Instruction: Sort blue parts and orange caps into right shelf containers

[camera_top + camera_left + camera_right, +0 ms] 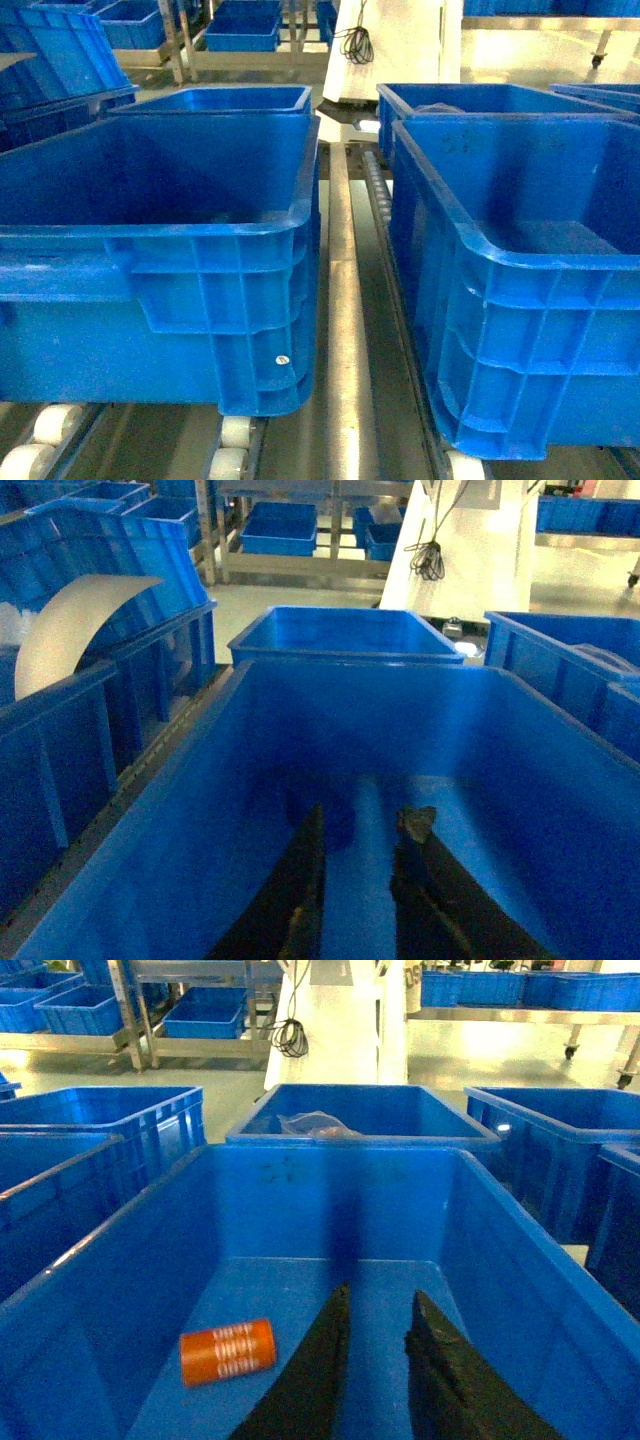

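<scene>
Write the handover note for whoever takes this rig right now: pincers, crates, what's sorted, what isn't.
Left pincer: closed, holding nothing, inside the near left crate; one blue part visible in what the wrist view shows of it.
Right pincer: closed, holding nothing, inside the near right crate.
One orange cap lies on its side on that crate's floor, left of the pincer, not touching it.
The crate behind it holds a clear plastic bag.
Done: one orange cap in a crate. One blue part in view; what remains to sort cannot be told from these views.
</scene>
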Controlling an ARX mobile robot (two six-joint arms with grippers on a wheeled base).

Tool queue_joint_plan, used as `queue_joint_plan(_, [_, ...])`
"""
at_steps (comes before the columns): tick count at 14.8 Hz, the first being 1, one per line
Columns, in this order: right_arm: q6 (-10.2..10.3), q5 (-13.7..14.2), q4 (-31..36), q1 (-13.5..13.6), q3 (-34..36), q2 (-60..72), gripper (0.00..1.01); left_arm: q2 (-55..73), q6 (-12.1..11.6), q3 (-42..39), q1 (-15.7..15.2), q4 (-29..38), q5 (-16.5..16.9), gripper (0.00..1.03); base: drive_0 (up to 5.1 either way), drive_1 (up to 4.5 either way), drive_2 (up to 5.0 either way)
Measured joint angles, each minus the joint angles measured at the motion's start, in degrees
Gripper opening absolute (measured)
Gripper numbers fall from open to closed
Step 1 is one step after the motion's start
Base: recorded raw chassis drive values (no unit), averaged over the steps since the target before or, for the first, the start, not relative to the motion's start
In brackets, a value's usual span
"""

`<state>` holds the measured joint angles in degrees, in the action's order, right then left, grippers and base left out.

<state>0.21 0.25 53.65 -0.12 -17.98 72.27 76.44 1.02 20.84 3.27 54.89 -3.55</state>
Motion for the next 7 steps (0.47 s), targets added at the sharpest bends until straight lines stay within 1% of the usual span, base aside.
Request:
queue_joint_plan(1, [0.0, 0.0, -0.1, 0.1, 2.7, -3.0, 0.06, -2.4, 0.0, -2.4, -1.0, 0.0, 1.1, 0.08, 0.0, 0.0, 0.0])
queue_joint_plan(2, [-0.1, -0.2, -0.5, 0.1, 4.2, -5.0, 0.02, -4.7, -0.1, -4.5, -2.6, 0.0, 3.4, 0.02, 0.0, 0.0, 0.0])
queue_joint_plan(4, [-0.1, -0.2, -1.6, 0.1, 6.8, -8.3, 0.01, -8.2, -0.1, -7.4, -3.7, -0.6, 3.1, 0.02, 0.0, 0.0, 0.0])
queue_joint_plan(7, [-0.1, -0.3, -3.0, 0.1, 9.0, -11.9, 0.01, -11.8, -0.1, -10.0, -3.1, -2.0, 3.6, 0.02, 0.0, 0.0, 0.0])
